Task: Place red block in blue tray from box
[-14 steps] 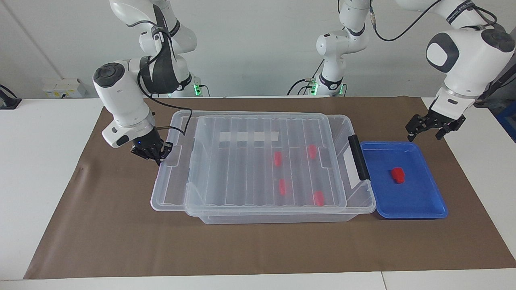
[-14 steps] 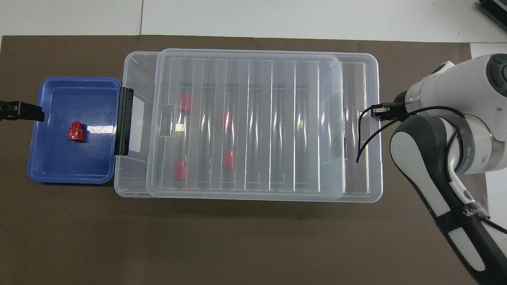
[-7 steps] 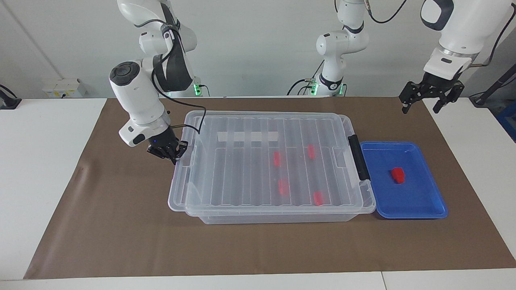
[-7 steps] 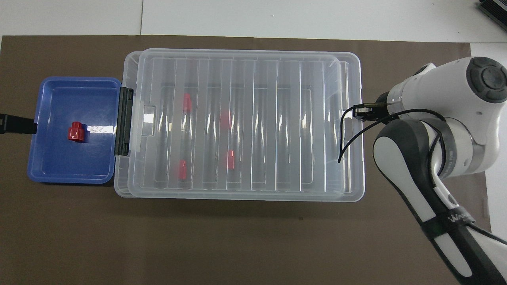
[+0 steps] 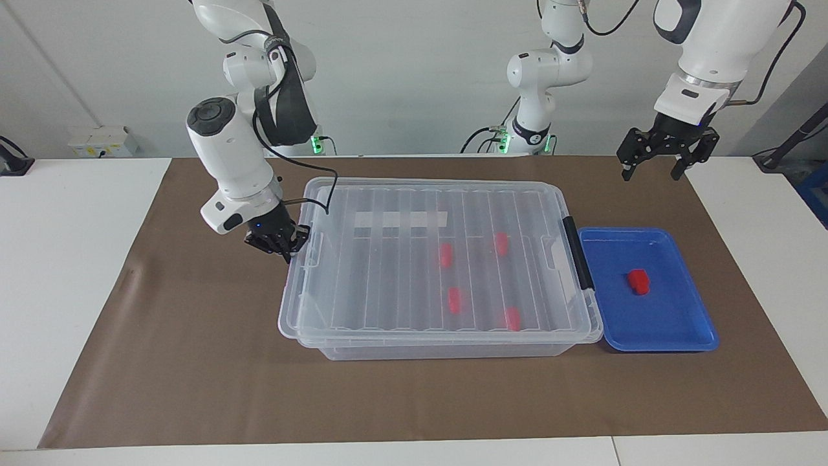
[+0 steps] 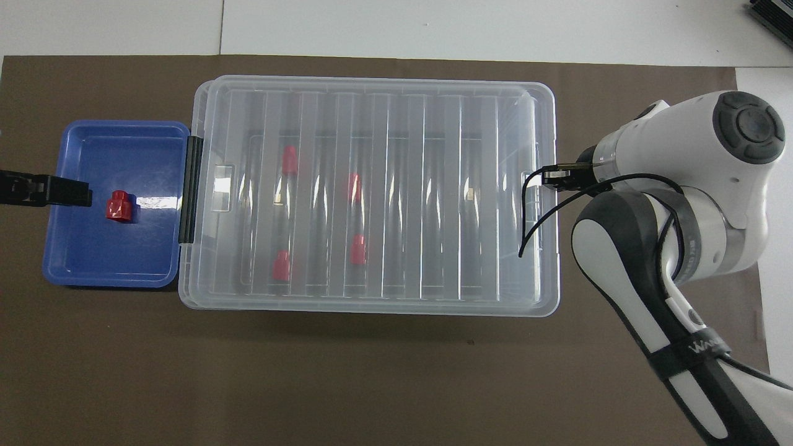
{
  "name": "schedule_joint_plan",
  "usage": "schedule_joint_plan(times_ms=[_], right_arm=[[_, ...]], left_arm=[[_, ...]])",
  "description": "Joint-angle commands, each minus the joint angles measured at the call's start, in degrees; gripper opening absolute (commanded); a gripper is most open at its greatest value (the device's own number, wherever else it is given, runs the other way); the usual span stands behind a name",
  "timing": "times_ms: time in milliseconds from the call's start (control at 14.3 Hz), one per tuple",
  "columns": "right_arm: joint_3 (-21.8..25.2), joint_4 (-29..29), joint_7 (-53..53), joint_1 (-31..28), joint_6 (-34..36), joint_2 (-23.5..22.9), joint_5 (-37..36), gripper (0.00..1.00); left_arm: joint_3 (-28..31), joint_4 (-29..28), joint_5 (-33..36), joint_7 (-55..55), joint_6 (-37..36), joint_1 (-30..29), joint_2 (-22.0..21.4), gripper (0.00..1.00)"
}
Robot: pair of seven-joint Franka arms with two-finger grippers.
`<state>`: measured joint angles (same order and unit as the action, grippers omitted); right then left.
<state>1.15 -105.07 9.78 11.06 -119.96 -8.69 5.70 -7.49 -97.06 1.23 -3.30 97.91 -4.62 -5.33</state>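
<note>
The clear box [image 5: 440,346] stands mid-table with its ribbed lid [image 5: 401,259] lying squarely on it. Several red blocks [image 5: 455,300] show through the lid. Another red block [image 5: 638,281] lies in the blue tray [image 5: 673,317], which stands against the box's latch end, toward the left arm's end of the table. My right gripper [image 5: 284,249] is shut on the lid's rim at the end away from the tray. High in the air, my left gripper [image 5: 650,173] is open and holds nothing; in the overhead view it [image 6: 62,191] is over the tray's outer end.
A brown mat [image 5: 194,362] covers the table under box and tray. A black latch [image 5: 576,252] sits on the box's end next to the tray. A cable loops from the right wrist over the lid's end.
The right gripper has slid the lid toward the tray until it covers the box. The left gripper has risen and shifted slightly toward the box.
</note>
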Motion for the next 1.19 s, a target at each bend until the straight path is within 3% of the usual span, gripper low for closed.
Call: schedule_joint_plan(times_ms=[0,140,209,279,558,698,907,1116], right_arm=[[-0.2,-1.0,0.9,0.4,-0.8,0.1,1.3,0.00],[-0.1,-0.7,0.8,-0.3,-0.1,0.0,1.3,0.05],[0.1,-0.6,0.9,-0.6,-0.1,0.2,0.6,0.72],[0.3,-0.4,0.9,-1.3,0.0,0.6,0.0,1.00],[0.3,3.6,0.5,-4.9,7.5,3.4,-8.0,1.00],[0.4,5.0,0.2,-6.8,11.5,5.1,-8.9,1.00],[0.4,7.2,-3.0,-9.6,16.8,7.4,-8.7,1.00],[0.4,13.9,-3.2,-11.1,27.3,7.5,-8.0,1.00]], left_arm=[[0.7,0.2,-1.0,0.8,-1.5,0.5,-0.4,1.00],[0.7,-0.4,-1.0,1.0,-1.8,0.5,-1.0,1.00],[0.8,-0.2,-1.0,1.0,-3.2,0.1,-1.0,1.00],[0.9,-0.1,-1.0,1.0,-4.0,-0.2,-1.0,1.00],[4.6,0.3,-0.9,0.9,-4.5,2.8,1.3,1.00],[8.7,5.4,-1.0,0.8,-7.7,7.3,4.9,1.00],[8.2,5.0,-0.9,0.8,-8.9,7.5,2.9,1.00],[8.1,4.2,-0.9,1.0,-9.1,8.1,2.5,1.00]])
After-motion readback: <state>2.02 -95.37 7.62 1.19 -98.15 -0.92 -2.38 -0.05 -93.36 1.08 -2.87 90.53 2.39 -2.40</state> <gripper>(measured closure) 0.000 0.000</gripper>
